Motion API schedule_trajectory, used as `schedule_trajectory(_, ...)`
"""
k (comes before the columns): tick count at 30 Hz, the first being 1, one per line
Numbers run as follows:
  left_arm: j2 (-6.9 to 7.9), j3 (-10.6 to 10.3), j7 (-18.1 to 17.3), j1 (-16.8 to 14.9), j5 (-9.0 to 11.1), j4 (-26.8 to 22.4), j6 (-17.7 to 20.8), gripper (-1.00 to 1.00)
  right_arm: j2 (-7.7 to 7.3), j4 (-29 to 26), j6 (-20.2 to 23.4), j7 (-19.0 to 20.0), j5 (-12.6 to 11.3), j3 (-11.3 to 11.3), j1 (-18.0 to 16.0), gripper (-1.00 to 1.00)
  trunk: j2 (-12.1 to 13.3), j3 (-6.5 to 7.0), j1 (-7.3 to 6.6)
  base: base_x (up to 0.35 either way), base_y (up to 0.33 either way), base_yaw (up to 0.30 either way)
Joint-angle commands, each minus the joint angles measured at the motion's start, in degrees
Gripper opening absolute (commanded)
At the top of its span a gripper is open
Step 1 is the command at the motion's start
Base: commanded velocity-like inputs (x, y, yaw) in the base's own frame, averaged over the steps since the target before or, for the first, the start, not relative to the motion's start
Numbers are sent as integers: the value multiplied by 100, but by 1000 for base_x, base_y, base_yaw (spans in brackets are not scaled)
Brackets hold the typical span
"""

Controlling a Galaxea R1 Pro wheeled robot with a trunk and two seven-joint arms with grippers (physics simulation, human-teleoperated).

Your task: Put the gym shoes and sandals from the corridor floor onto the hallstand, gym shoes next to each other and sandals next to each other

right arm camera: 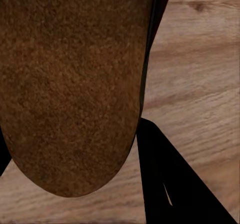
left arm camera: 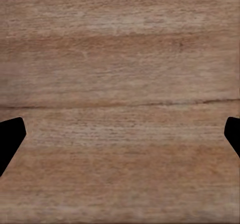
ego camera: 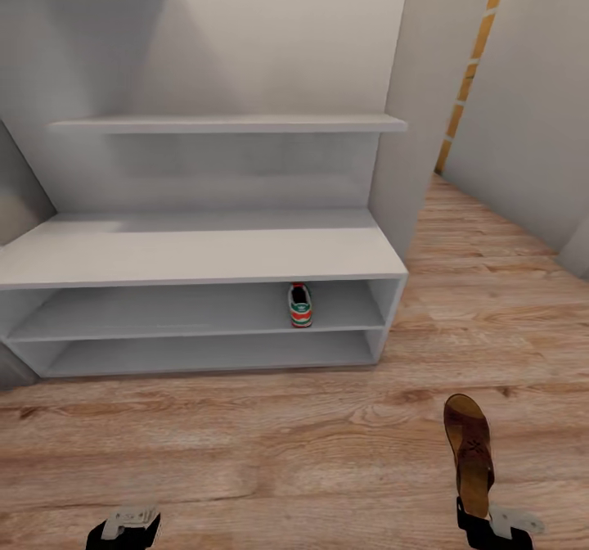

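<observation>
One white gym shoe (ego camera: 300, 304) with green stripes stands on the upper open tier of the light grey hallstand (ego camera: 196, 255), toward its right end. My right gripper (ego camera: 477, 519) is shut on the heel end of a dark brown sandal (ego camera: 469, 445), which points away from me above the wood-plank corridor floor (ego camera: 286, 452). In the right wrist view the sandal's brown sole (right arm camera: 70, 84) looms close, with a black finger (right arm camera: 165, 184) beside it. My left gripper (ego camera: 123, 529) is open over bare floor, its fingertips (left arm camera: 10, 139) far apart. The other gym shoe and sandal are out of view.
The hallstand's bench top (ego camera: 164, 247) and a staggered wall shelf (ego camera: 229, 123) above it stand bare. A grey wall corner (ego camera: 425, 83) rises right of the rack, and the corridor runs on past it at the right (ego camera: 491, 247).
</observation>
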Motion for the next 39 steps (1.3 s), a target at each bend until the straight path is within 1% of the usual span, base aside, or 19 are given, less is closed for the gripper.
schedule_trajectory(1, 2, 146, -75, 75, 62, 11, -74, 100, 5, 3, -15, -32, 35, -18, -4, -100, -2, -4, -1, 0, 309, 0)
schedule_trajectory(2, 3, 201, -129, 90, 63, 11, -87, 100, 6, 3, -15, -33, 35, -18, -4, -100, -2, -4, -1, 0, 309, 0)
schedule_trajectory(5, 4, 263, -337, 106, 57, 12, -103, 100, 7, 3, -15, -33, 35, -17, -4, -100, -2, -4, -1, 0, 309, 0)
schedule_trajectory(6, 4, 315, -458, 111, 53, 19, -115, 100, 7, 3, -15, -35, 32, -20, -4, -100, -2, -4, -1, 0, 309, 0)
schedule_trajectory(8, 6, 412, -584, 118, 49, 43, -134, 100, 7, 3, -15, -38, 31, -21, -4, -100, -2, -4, -1, 0, 309, 0)
schedule_trajectory(12, 4, 542, -685, 124, 48, 156, -152, 100, 7, 3, -15, -41, 31, -22, -4, -100, -2, -4, -1, 0, 309, 0)
schedule_trajectory(18, 4, 587, -721, 125, 45, 212, -160, 100, 7, 4, -15, -42, 25, -22, -4, -100, -2, -4, -1, 0, 309, 0)
schedule_trajectory(39, 10, 602, -730, 125, 33, 223, -162, 100, 14, 3, -15, -42, 18, -17, -4, -100, -2, -4, -1, 0, 309, 0)
